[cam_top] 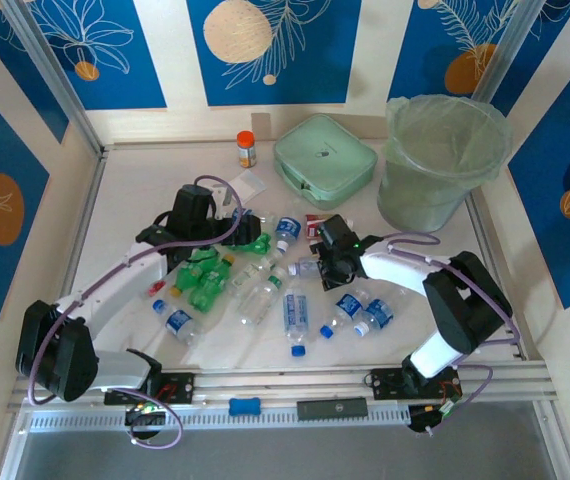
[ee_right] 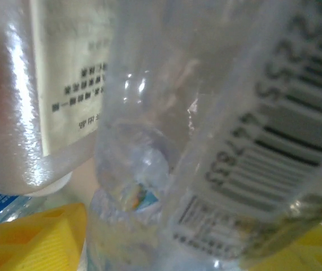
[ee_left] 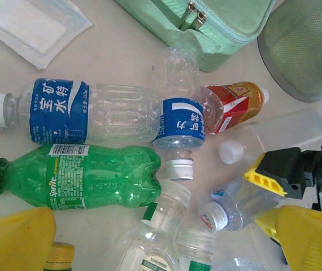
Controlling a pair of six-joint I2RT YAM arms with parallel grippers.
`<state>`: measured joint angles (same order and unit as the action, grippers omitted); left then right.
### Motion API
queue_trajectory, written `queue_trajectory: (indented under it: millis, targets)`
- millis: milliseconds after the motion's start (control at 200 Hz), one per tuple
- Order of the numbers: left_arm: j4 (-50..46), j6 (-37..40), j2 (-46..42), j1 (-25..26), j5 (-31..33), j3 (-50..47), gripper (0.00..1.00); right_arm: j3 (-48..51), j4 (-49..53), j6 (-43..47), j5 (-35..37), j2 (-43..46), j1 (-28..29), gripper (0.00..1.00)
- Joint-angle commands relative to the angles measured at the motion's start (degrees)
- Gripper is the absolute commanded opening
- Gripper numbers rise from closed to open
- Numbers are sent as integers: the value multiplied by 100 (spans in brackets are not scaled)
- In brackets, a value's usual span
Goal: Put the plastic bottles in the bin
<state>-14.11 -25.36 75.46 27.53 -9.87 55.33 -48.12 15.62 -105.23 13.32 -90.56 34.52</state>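
Right hand is reaching down into the pile, its yellow fingers standing either side of a small clear bottle. Whether the pads are already pressing on the wall cannot be told at this close range. The bottle is lying on its side on the tabletop among the other plastic bottles, touching at least one neighbour.

Left hand is hovering spread wide and holding nothing, over a green bottle, a blue-labelled bottle and a red-labelled bottle.

The bin is standing at the far right corner, well apart from the pile, beside the mint case.

Handling, as a judgement: the bottles are looking empty, so they are probably light, thin-walled and smooth. They are likely to dent under a hard squeeze and to roll or slip when nudged. Taking hold across the mid-body, or nearer the stiffer shoulder below the cap, is looking safest, with care that neighbours are not being dragged along.
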Motion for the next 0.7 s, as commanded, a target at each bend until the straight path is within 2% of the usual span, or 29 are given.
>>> queue_trajectory:
  millis: [0, 155, 335, 455, 695]
  targets:
    - [113, -85, -126, 51, 88, -93, 99, 57, -50, -156, -15, -126, -7, 71]
    - [119, -91, -130, 51, 91, -101, 99, 65, -80, -164, 37, -232, -20, 67]
    - [119, -70, -165, 51, 147, -112, 99, 26, -44, -67, 155, -128, 2, 51]
    - [108, -56, -183, 52, 169, -119, 99, -93, 150, 153, 301, 123, 8, 44]
    - [74, 44, -247, 51, 311, -121, 99, -490, 806, 1166, 610, 1052, -7, 41]
